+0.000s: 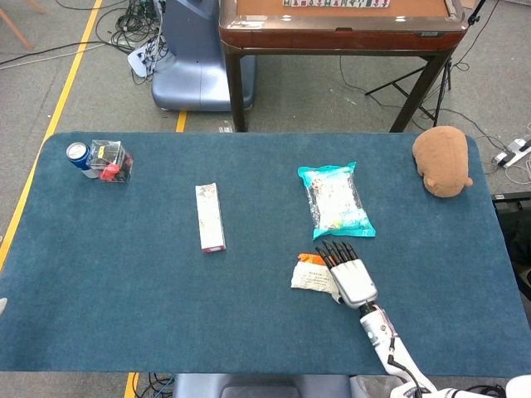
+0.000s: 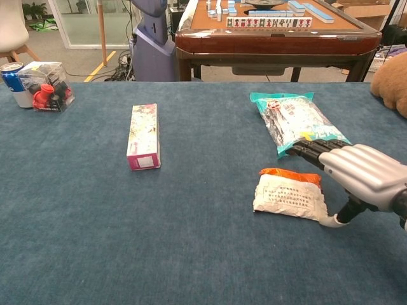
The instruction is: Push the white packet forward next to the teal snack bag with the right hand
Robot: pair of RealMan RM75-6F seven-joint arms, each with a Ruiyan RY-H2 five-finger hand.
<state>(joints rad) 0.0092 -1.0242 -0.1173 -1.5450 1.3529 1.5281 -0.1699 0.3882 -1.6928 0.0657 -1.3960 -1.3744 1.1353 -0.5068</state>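
The right hand (image 1: 348,274) (image 2: 356,168) lies low over the blue table (image 1: 124,274) (image 2: 95,241), palm down, fingers (image 2: 311,149) stretched out straight and close together, holding nothing. Its thumb side sits against the right edge of the white packet (image 1: 314,278) (image 2: 289,197); whether the thumb tip actually presses the wrapper cannot be judged from the chest view, though contact appears likely. The packet lies flat, slightly skewed, its orange end toward the far side. It is near the teal bag (image 1: 334,199) (image 2: 296,122) but apart from it, with bare cloth between the two. The fingertips reach the bag's near corner in the chest view.

Further left lie a long box (image 1: 210,217) (image 2: 144,136), and at the far left corner a can (image 1: 78,155) (image 2: 13,79) beside a clear container (image 1: 110,161) (image 2: 46,86). A brown plush toy (image 1: 441,160) (image 2: 391,82) sits at the far right.

The left hand is out of sight.
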